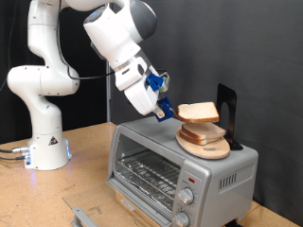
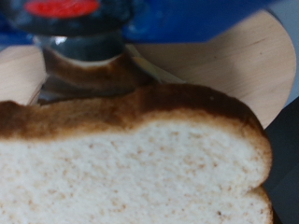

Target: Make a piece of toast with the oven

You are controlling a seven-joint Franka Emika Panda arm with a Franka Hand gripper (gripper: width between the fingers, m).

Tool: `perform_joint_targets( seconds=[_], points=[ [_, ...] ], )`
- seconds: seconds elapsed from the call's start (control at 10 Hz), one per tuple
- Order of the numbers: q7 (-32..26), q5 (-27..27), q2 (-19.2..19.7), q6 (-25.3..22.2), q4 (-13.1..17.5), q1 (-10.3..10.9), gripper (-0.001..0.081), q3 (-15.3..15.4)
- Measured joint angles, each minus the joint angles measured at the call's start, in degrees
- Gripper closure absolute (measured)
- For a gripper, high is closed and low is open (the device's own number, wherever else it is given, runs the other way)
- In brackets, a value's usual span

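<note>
Above the oven: your gripper [image 1: 169,108] hangs over the roof of the toaster oven [image 1: 180,165], towards the exterior view's left of the round wooden plate [image 1: 204,146]; it tilts down towards the exterior view's right
Jaws: clamped on the left edge of the piece of toast [image 1: 199,113]; in the wrist view you see the slice [image 2: 131,159] filling most of the picture, its dark crust running up against a finger [image 2: 84,51]
Piece of toast: held roughly level, lifted just above the plate and apart from what lies there; pale crumb, brown crust
Second bread slice [image 1: 203,133]: you can see it lying on another slice on the wooden plate, beneath the lifted one
Wooden plate: sits on the oven's roof at the exterior view's right; in the wrist view its pale wood [image 2: 234,65] shows behind the crust
Dark upright piece [image 1: 226,112]: stands on the roof just right of the plate; you cannot tell what it is
Oven: its door [image 1: 109,210] is folded down and open at the near side; the wire rack [image 1: 151,177] shows inside with nothing on it; round knobs [image 1: 189,189] sit at the front right
Arm: the white Franka base [image 1: 47,142] stands on the wooden table [image 1: 90,142] at the exterior view's left, well apart from the oven
</note>
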Motion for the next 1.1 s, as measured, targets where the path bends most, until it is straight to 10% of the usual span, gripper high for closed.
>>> perform_joint_targets(
  seconds=[0.4, 1.1],
  points=[
    [-9.08, 3.35, -0.49, -5.66, -0.2, -1.27, 0.0443, -6.53],
    [-23.96, -6.05, -0.61, -21.88, -1.11, -7.34, 0.0443, -17.56]
  ],
)
